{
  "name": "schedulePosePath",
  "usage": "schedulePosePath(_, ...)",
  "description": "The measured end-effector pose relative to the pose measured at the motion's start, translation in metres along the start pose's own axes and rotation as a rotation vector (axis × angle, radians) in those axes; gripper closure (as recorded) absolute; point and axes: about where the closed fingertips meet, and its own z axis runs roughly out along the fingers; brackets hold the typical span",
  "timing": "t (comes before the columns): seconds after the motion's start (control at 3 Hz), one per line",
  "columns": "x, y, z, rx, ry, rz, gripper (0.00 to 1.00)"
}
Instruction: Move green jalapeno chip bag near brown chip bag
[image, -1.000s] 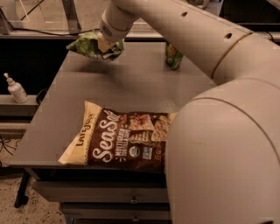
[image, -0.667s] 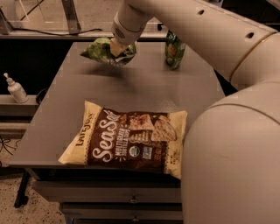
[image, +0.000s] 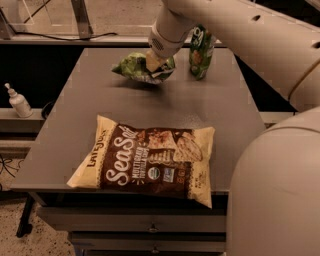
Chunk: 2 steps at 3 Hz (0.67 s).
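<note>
The green jalapeno chip bag (image: 136, 67) is a small crinkly light-green bag held above the far middle of the grey table (image: 75, 115). My gripper (image: 154, 64) is shut on its right end and holds it off the surface. The brown chip bag (image: 147, 158) is large, dark brown and cream, with white "Sea Salt" script. It lies flat at the table's front edge, well in front of the held bag.
A taller dark-green pouch (image: 201, 52) stands upright at the far right of the table, just right of my gripper. A white pump bottle (image: 18, 101) stands on a ledge to the left. My arm covers the right side of the view.
My gripper has carried the green jalapeno chip bag to the right and nearer, toward the table's middle. The brown bag and the pouch have not moved.
</note>
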Motion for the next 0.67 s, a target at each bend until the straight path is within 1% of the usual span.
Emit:
schedulePosePath(0.33,0.013,-0.018,-0.022,0.045,0.047,0.009,1.00)
schedulePosePath(0.67,0.046,-0.045,-0.080,0.122,0.127,0.027,1.00)
